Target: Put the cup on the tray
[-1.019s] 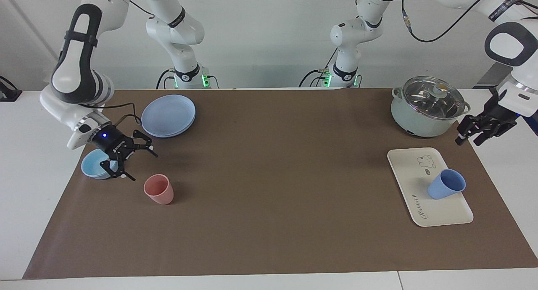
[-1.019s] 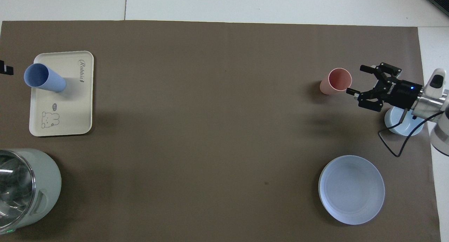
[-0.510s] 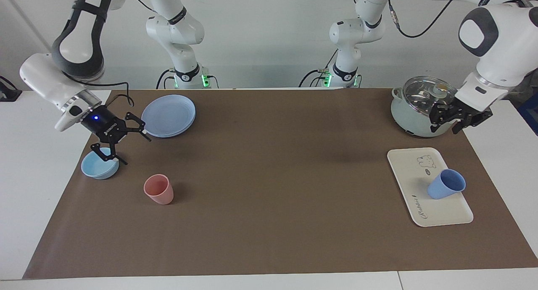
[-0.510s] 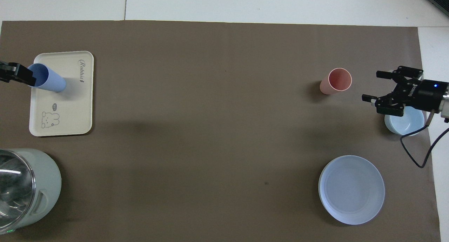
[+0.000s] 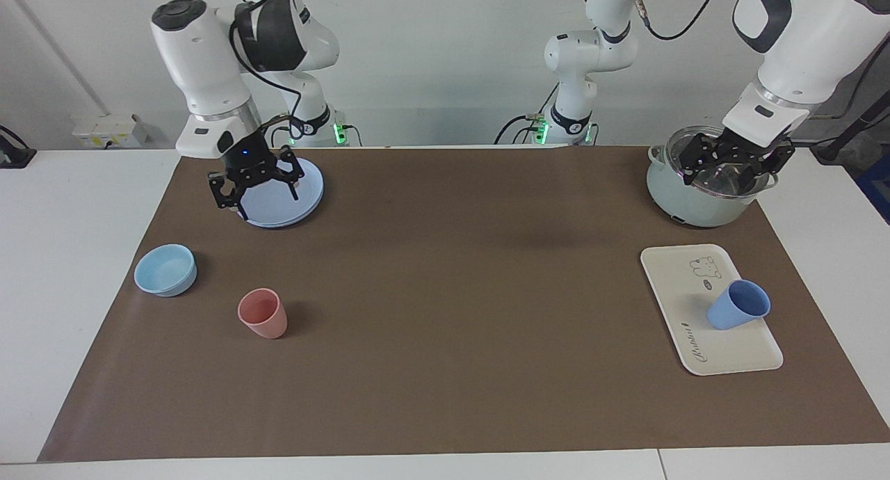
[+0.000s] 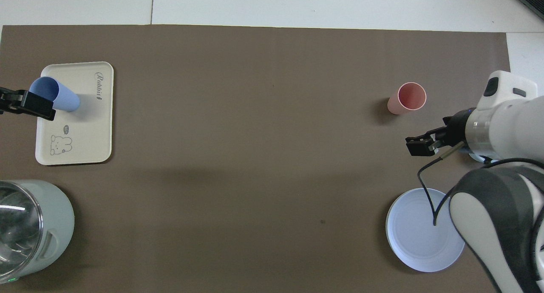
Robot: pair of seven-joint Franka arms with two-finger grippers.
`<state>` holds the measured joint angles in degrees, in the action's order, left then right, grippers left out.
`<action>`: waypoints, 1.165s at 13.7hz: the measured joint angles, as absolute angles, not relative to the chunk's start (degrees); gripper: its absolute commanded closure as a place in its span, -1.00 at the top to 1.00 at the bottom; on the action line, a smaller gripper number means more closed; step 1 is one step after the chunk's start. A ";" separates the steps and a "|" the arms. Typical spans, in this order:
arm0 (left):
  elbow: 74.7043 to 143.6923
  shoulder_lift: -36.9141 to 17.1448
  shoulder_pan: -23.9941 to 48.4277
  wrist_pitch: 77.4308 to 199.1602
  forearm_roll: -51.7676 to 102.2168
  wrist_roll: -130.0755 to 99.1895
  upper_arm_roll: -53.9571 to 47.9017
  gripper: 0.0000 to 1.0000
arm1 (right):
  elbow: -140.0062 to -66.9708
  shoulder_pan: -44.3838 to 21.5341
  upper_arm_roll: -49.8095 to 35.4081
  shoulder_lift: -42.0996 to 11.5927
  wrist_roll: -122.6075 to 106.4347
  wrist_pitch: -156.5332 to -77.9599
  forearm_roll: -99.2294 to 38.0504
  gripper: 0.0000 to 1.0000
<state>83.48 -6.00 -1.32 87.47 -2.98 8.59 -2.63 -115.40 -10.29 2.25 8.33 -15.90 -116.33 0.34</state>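
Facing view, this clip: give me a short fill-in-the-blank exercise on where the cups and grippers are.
1. The periwinkle-blue cup stands on the ____.
2. The left gripper hangs over the ____.
3. The right gripper hangs over the brown ____.
4. The pink cup stands beside the light-blue ____.

Missing words: tray; tray; mat; bowl

We are seeing open brown mat lying across the table's middle, while the pot [image 5: 702,181] is crowding the tray [image 5: 678,285] and the pink cup [image 5: 263,314] is standing near the bowl [image 5: 165,270].
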 measured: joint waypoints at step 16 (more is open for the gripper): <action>85.44 -5.10 -1.32 89.62 1.11 -2.30 -2.35 1.00 | -85.40 -2.62 3.18 0.70 0.85 -78.82 0.65 1.00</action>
<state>85.44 -5.10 -1.32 89.62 1.11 -2.30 -2.35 -85.40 -2.62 3.18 0.70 0.85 -78.82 0.65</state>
